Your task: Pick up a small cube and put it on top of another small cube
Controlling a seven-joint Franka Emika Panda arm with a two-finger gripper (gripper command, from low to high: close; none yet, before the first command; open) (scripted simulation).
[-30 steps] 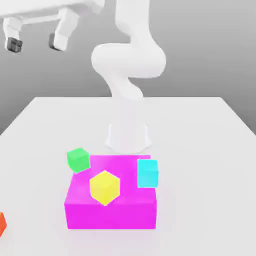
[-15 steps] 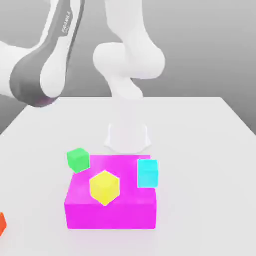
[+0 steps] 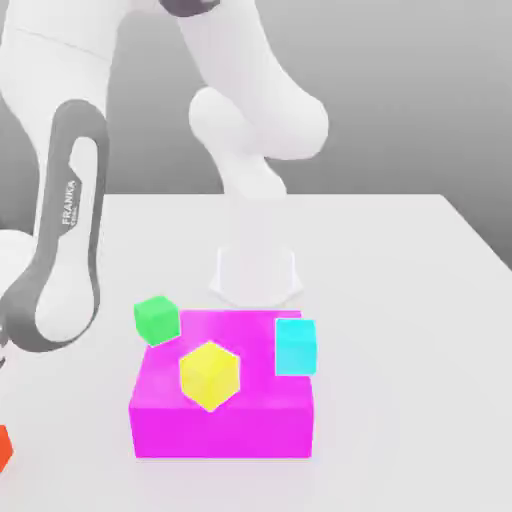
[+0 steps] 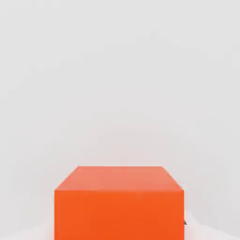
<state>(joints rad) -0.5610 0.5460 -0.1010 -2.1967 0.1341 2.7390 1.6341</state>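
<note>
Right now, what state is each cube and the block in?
red-orange cube: on the table, not lifted
yellow cube: on the magenta block, nothing stacked on it
green cube: by the block's far corner
cyan cube: at the block's edge

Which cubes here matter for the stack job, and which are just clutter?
Job:
- red-orange cube, on the table at the exterior view's left edge
- yellow cube, on the magenta block

Lying about:
- green cube
- cyan cube
- magenta block, only the yellow cube's base
</note>
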